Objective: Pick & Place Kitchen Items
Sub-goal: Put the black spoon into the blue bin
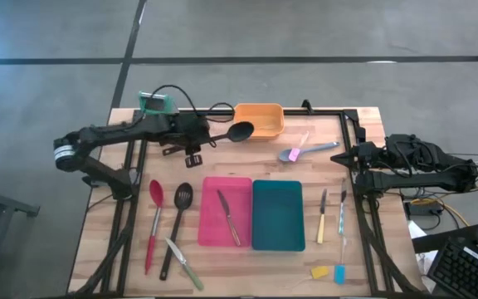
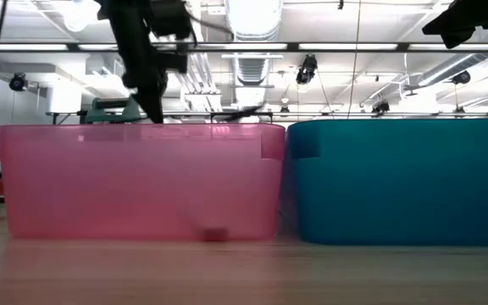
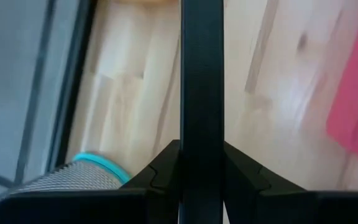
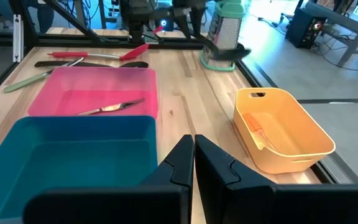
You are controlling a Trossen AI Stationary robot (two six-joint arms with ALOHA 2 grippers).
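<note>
My left gripper (image 1: 199, 141) is at the far middle of the table, shut on a black spoon (image 1: 237, 131) whose bowl is beside the orange basket (image 1: 260, 120). My right gripper (image 4: 194, 152) is shut and empty at the right edge (image 1: 357, 159). A red spoon (image 1: 153, 218), a black slotted spatula (image 1: 179, 218) and a green-handled knife (image 1: 186, 266) lie left of the pink bin (image 1: 210, 237). A knife (image 1: 229, 218) lies in the pink bin. A lilac spoon (image 1: 307, 151), two knives (image 1: 332, 218) and yellow and blue pieces (image 1: 329, 272) lie to the right. My left gripper pinches the black spoon's handle (image 3: 201, 124) between its two fingers (image 3: 163, 165). The fingers reach steeply down from above and close across the handle, which runs out sideways to the right. The spoon is lifted clear of the table, its bowl (image 4: 229, 53) toward the orange basket.
A teal bin (image 1: 277, 214) stands right of the pink bin. The metal grater with a teal top (image 1: 156, 103) stands at the far left, close behind my left arm. A black frame rail (image 1: 338, 110) runs along the far and side edges.
</note>
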